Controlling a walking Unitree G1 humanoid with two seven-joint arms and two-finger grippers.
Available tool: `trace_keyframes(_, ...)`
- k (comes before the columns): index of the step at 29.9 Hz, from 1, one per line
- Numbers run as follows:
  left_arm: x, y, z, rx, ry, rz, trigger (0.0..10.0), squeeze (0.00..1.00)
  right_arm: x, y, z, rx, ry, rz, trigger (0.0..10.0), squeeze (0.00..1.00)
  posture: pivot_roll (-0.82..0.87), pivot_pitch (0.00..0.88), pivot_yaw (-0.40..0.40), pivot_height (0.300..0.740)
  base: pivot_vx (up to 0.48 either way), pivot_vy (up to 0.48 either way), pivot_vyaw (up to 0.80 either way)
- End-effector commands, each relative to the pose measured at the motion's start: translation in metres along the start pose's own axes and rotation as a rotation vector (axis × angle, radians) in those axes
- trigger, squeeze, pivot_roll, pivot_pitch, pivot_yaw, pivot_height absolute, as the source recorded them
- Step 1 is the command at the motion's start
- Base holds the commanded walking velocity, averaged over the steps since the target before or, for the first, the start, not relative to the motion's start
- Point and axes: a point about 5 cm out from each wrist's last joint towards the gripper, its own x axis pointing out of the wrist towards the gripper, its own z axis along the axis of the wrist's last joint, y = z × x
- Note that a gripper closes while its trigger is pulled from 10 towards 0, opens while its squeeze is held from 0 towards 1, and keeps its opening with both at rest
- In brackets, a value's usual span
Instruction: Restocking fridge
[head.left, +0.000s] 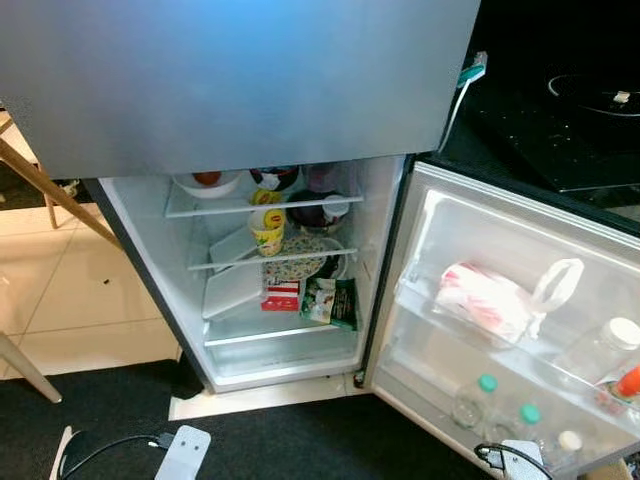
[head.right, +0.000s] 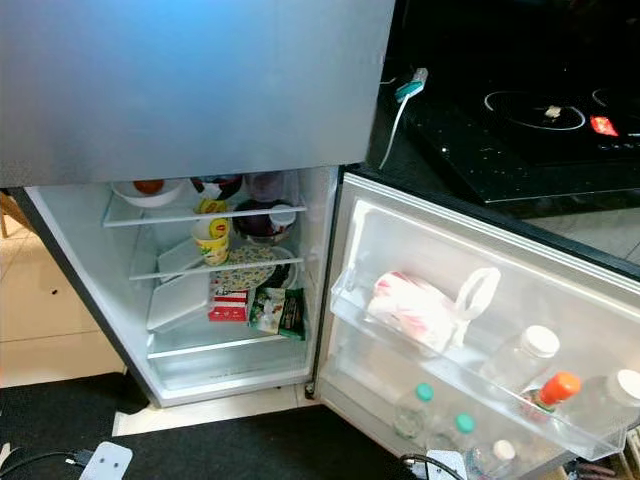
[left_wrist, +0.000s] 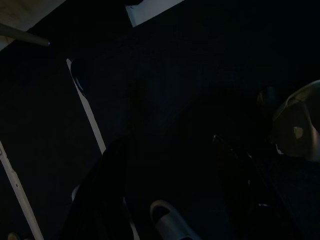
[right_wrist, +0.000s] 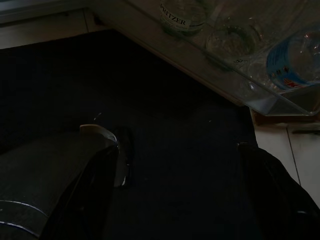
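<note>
The silver two-door fridge stood with its lower door swung wide to the robot's right, the lit white compartment facing the camera. Both arms hung low beside the body. The right gripper pointed down at the dark floor mat, its two black fingers spread well apart with nothing between them, just below the clear plastic lower door bin. The left gripper hung over the same dark mat in deep shade; its fingers also appeared parted and empty, though the gloom left this uncertain.

No item to be stocked was in either gripper. The fridge's contents lay ahead of and above both sets of jaws: a yellow-labelled tub on the middle glass shelf, a red-and-white carton below it, and a pink-patterned white bag in the upper door bin, with green-capped clear bottles in the bin beneath. The right arm appeared the nearer to the door bins.

Beside the fridge ran a black induction hob; pale floor tiles lay to the left.
</note>
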Motion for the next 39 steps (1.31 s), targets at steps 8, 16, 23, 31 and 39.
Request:
trace_keyframes(8, -0.0014, -0.0064, -0.0034, -0.025, 0.008, -0.012, 10.0, 0.00, 0.0007, -0.0019, 0.0036, -0.002, -0.007, -0.006, 10.0, 0.00, 0.01, 0.000, -0.032, 0.706, 0.000, 0.000, 0.00)
trace_keyframes(16, -0.0015, -0.0098, -0.0027, -0.031, 0.006, -0.022, 10.0, 0.00, 0.0006, -0.0046, 0.0046, -0.005, -0.010, -0.011, 10.0, 0.00, 0.00, 0.000, -0.034, 0.706, -0.354, 0.000, 0.00)
trace_keyframes(23, -0.0015, -0.0103, -0.0027, -0.031, 0.008, -0.022, 10.0, 0.00, 0.0001, -0.0040, 0.0024, -0.002, -0.006, -0.011, 10.0, 0.00, 0.00, 0.000, -0.031, 0.706, -0.470, 0.000, 0.00)
trace_keyframes(31, -0.0014, -0.0093, -0.0028, -0.030, 0.010, -0.019, 10.0, 0.00, -0.0005, -0.0027, -0.0010, 0.000, 0.003, -0.010, 10.0, 0.00, 0.00, 0.000, -0.027, 0.706, -0.461, 0.000, 0.00)
trace_keyframes(39, -0.0016, -0.0074, -0.0050, -0.024, 0.019, -0.009, 10.0, 0.00, -0.0003, -0.0023, -0.0003, 0.001, 0.001, -0.009, 10.0, 0.00, 0.01, 0.000, -0.026, 0.706, -0.048, 0.000, 0.00)
